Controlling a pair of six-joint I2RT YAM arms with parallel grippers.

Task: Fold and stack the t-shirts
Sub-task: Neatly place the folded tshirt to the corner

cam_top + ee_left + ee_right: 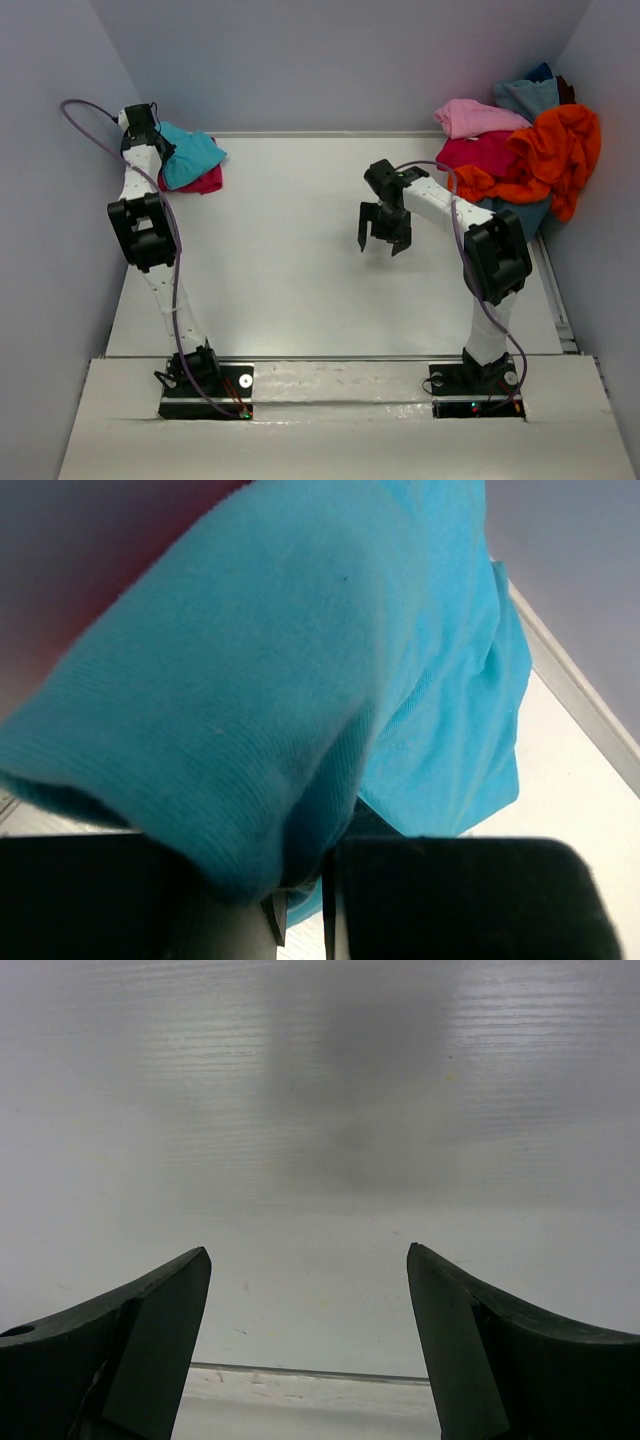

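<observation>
A bright turquoise t-shirt lies folded on a magenta-pink t-shirt in the table's far left corner. My left gripper is at that stack's left edge. In the left wrist view it is shut on a fold of the turquoise t-shirt, whose cloth bulges over the jaws. My right gripper hangs open over the middle of the table, with only bare surface between its fingertips. More t-shirts are heaped at the far right: orange, light pink, crimson and dusty blue.
The white table is walled on the left, back and right. The right-hand heap leans against the right wall and partly hangs over the table's right edge. A raised white ledge at the near side carries both arm bases.
</observation>
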